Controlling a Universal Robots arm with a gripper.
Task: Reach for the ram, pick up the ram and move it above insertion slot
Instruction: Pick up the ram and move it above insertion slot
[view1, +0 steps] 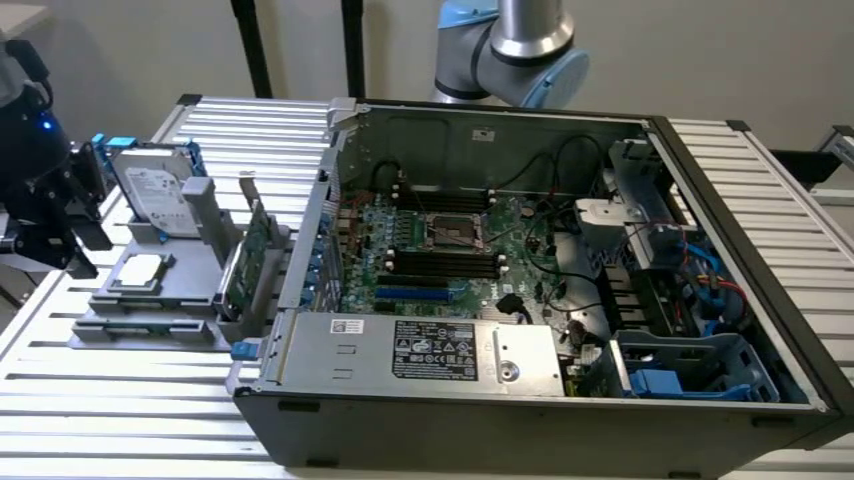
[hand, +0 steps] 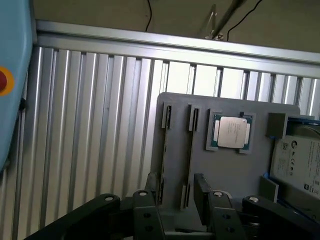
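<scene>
Gripper: jaws apart, nothing held, hanging over near edge of holder.
Ram: seen edge-on, a thin dark strip standing in a holder slot. It sits betw. the two fingers, not touched as far as I can tell.
2nd slot runs parallel just beside it; can't tell if filled.
Further along holder: CPU flat in its recess, then HDD at far end.
Beyond holder: slatted table.
Ext. view: open PC case on same table, just beside holder. Black DIMM slots on its board, well apart from ram.

Handling (est.): ram is light, stiff and thin. Chips + edge contacts are fragile; faces are smooth, so it may slip. Best hold: pinch both flat faces at mid-length, near upper edge, clear of contacts. Moderate squeeze, no twisting load.
</scene>
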